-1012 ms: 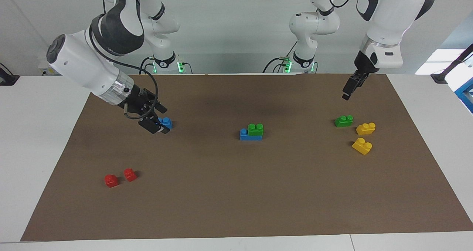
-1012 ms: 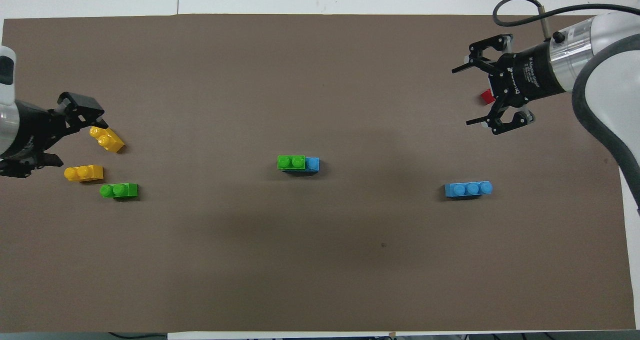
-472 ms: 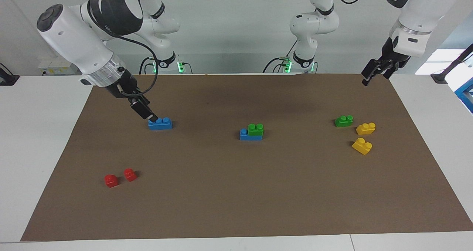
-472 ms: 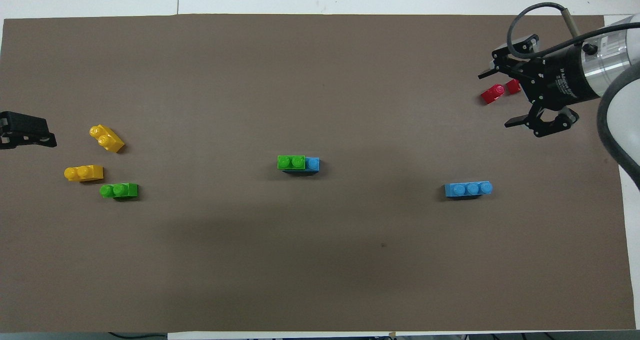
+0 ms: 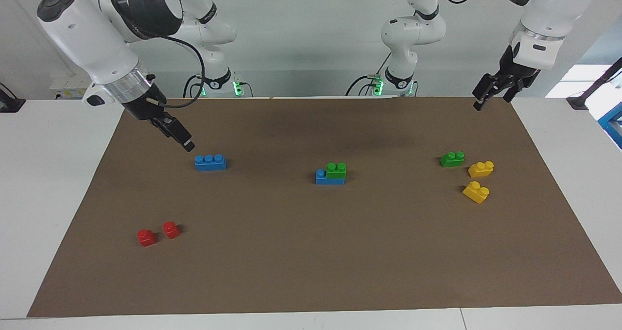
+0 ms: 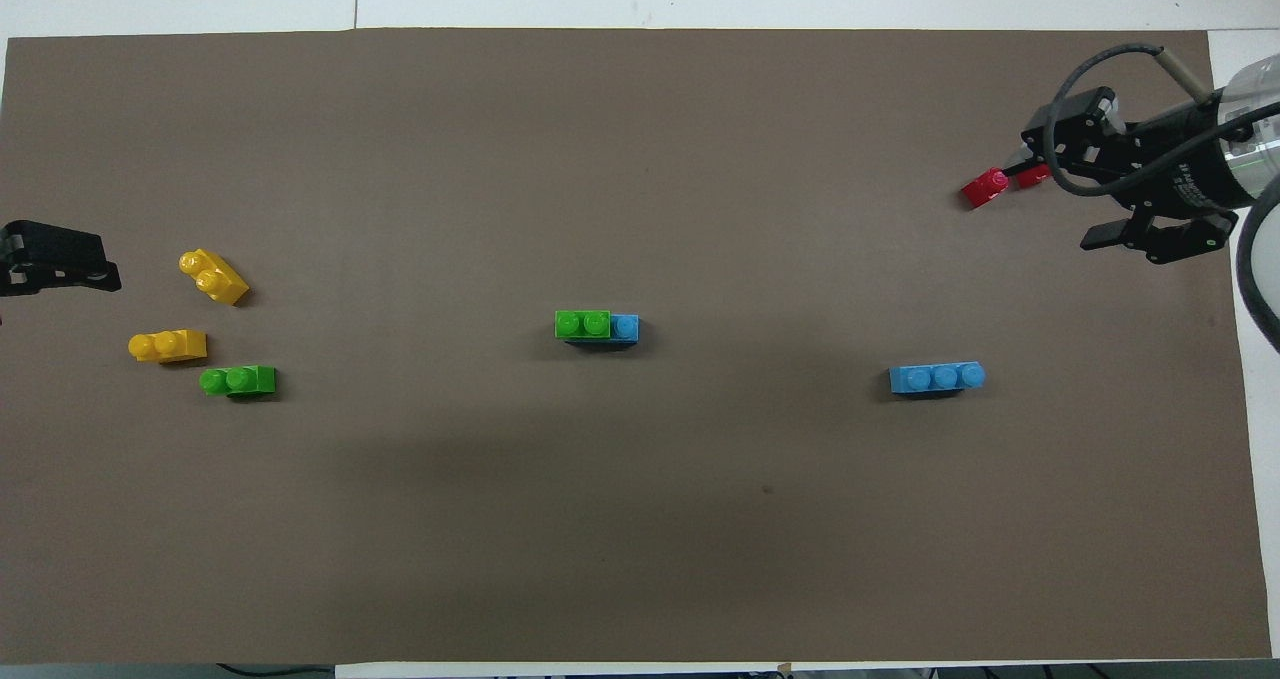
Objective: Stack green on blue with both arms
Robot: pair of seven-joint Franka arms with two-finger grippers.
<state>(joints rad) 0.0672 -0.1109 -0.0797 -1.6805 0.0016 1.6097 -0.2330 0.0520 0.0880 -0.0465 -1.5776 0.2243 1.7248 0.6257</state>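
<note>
A green brick (image 5: 336, 169) (image 6: 582, 324) sits stacked on a blue brick (image 5: 321, 177) (image 6: 625, 327) at the middle of the brown mat. A second blue brick (image 5: 210, 162) (image 6: 937, 378) lies alone toward the right arm's end. A second green brick (image 5: 452, 159) (image 6: 238, 380) lies alone toward the left arm's end. My right gripper (image 5: 187, 145) (image 6: 1060, 194) hangs open and empty over the mat, apart from the loose blue brick. My left gripper (image 5: 486, 99) (image 6: 60, 264) hangs open and empty over the mat's edge at its own end.
Two yellow bricks (image 5: 481, 168) (image 5: 476, 192) lie beside the loose green one. Two small red bricks (image 5: 146, 237) (image 5: 171, 229) lie farther from the robots than the loose blue brick. In the overhead view the right gripper partly covers one red brick (image 6: 1033, 174).
The right gripper has risen and drawn back toward its own end. The left gripper has risen and pulled out to the mat's edge. No brick moved.
</note>
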